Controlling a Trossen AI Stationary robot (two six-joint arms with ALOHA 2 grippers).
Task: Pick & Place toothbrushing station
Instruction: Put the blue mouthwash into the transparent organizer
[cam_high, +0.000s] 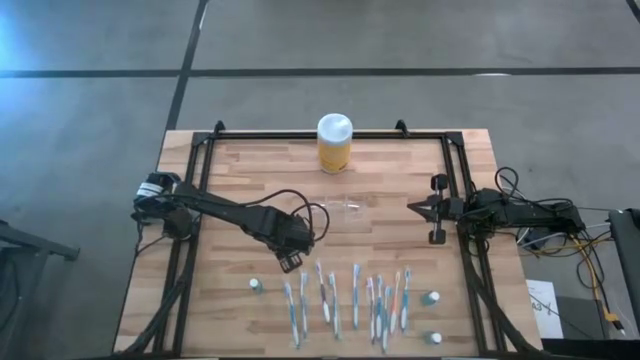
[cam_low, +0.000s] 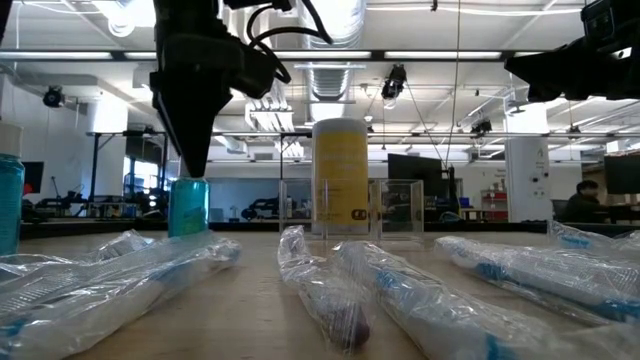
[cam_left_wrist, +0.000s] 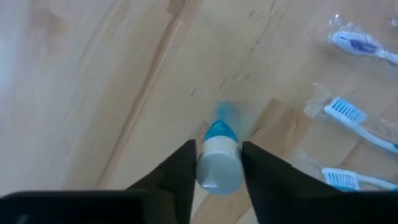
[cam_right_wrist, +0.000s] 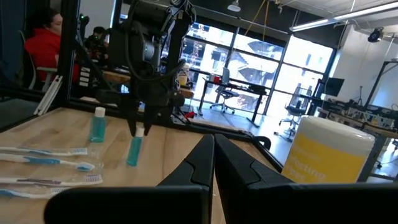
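Note:
The clear holder (cam_high: 346, 207) stands on the table's middle, in front of the yellow jar with a white lid (cam_high: 334, 142); it also shows in the low view (cam_low: 400, 208). My left gripper (cam_high: 292, 262) is toward the near side from the holder, shut on a small teal tube with a white cap (cam_left_wrist: 219, 163). My right gripper (cam_high: 412, 207) hovers shut and empty to the right of the holder, pointing at it. My left gripper pinches the tube's white cap end (cam_left_wrist: 217, 167) between its two fingers, one on each side. The fingers come from above, pointing down. The tube hangs nearly upright below them (cam_right_wrist: 134, 151); whether its lower end touches the table I cannot tell.
A row of wrapped toothbrushes (cam_high: 345, 300) lies along the near edge. Another teal tube (cam_high: 256, 285) stands near my left gripper, and two more (cam_high: 430, 298) stand at the near right. Black frame rails (cam_high: 190, 180) run along the table's sides.

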